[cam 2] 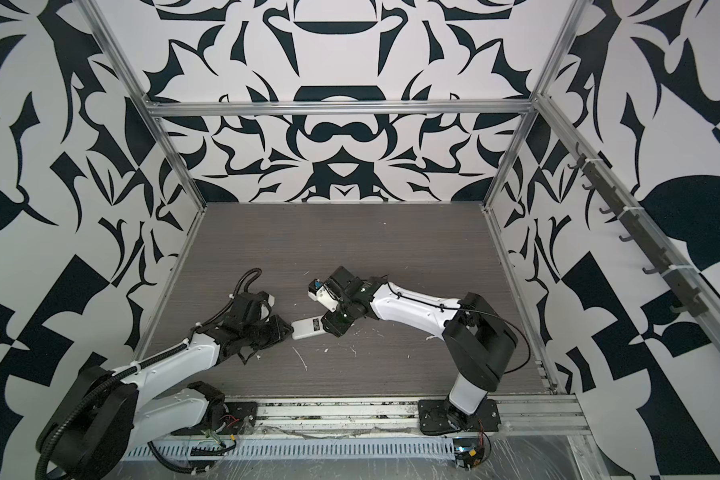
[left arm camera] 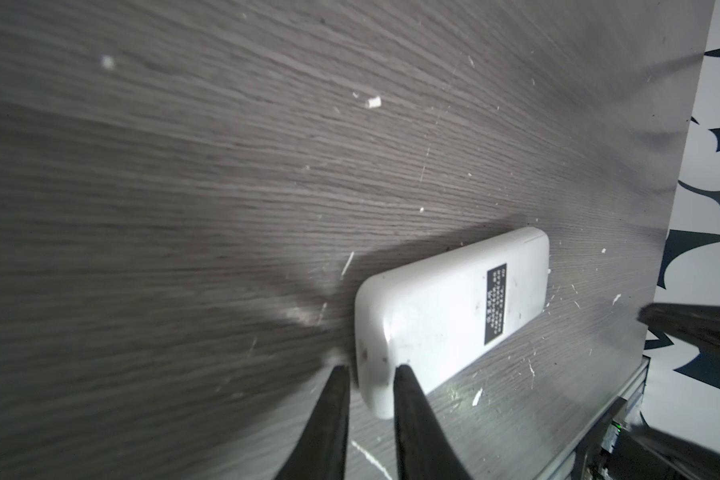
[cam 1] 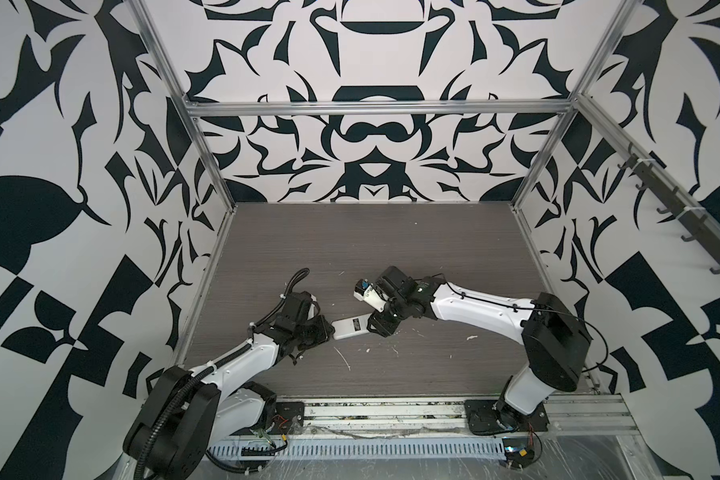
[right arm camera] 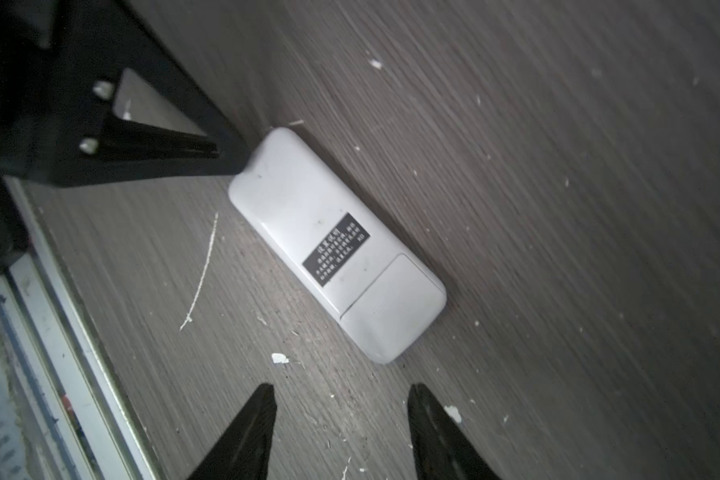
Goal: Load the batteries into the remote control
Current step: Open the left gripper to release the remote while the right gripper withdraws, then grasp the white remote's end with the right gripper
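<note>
The remote control (cam 1: pixel 350 328) lies on the grey wooden table (cam 1: pixel 391 232), in the front half and close to the middle, between the two arms. In both top views its long side runs nearly from left to right. It is turned face down, so only the plain white back and the black label (right arm camera: pixel 336 248) can be seen. In the right wrist view the battery cover (right arm camera: pixel 391 307) sits closed in the back, at the end far from the left arm. The left gripper (left arm camera: pixel 371 370) is almost closed at the other end of the remote. One finger (left arm camera: pixel 412 415) lies over the white back and the other finger (left arm camera: pixel 333 415) stands against the edge, but it does not pinch this end. In the right wrist view the same gripper (right arm camera: pixel 233 162) touches the corner of the remote. The right gripper (right arm camera: pixel 341 395) stands about half open and holds nothing. Between its two black fingertips only the table shows. It hangs over the table just beside the cover end of the remote and does not touch it. Small white scraps (right arm camera: pixel 279 358) and one long white streak (right arm camera: pixel 202 274) lie on the table near the remote.
</note>
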Robot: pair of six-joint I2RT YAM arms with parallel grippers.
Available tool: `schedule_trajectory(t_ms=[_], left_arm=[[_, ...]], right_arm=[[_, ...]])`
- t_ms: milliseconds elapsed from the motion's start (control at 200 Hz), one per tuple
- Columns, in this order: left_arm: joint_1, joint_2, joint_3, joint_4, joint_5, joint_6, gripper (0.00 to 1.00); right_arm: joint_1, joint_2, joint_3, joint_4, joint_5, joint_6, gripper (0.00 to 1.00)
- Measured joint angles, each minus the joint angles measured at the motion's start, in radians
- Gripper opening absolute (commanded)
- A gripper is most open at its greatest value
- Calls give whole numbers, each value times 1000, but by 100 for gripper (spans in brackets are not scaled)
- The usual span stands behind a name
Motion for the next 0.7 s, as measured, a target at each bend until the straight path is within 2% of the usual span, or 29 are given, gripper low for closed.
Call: schedule_trajectory(t_ms=[125, 320, 475, 700], left_arm=[[26, -22, 0, -18, 12, 6, 25], [90, -60, 0, -28, 49, 15, 34], [109, -101, -2, -40, 50, 12, 35], [122, -241, -3, -67, 16, 5, 36]], right_arm=[[0, 18, 22, -1, -46, -113, 61], [0, 89, 84, -8, -93, -243, 74], [0, 131, 108, -31, -103, -313, 75], [2, 172, 116, -42, -82, -374, 74]])
